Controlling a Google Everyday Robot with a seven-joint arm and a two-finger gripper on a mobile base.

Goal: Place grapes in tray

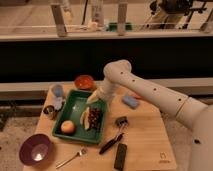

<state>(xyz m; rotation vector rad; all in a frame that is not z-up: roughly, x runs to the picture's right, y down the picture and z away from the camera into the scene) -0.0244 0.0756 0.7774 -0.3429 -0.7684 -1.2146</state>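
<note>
The green tray [75,102] lies on the wooden table, left of middle. A small dark red-purple bunch of grapes [95,116] lies inside it at the right side, beside a pale elongated fruit piece [85,118]. A round orange fruit [68,127] sits in the tray's near left corner. My gripper [96,98] hangs at the end of the white arm, just above the tray's far right part, a little above and behind the grapes.
An orange-red bowl [84,81] stands behind the tray. A purple bowl [35,148] sits at the near left corner. A fork [70,158], black utensils [114,142], a blue object [131,101] and cans [54,102] lie around the tray.
</note>
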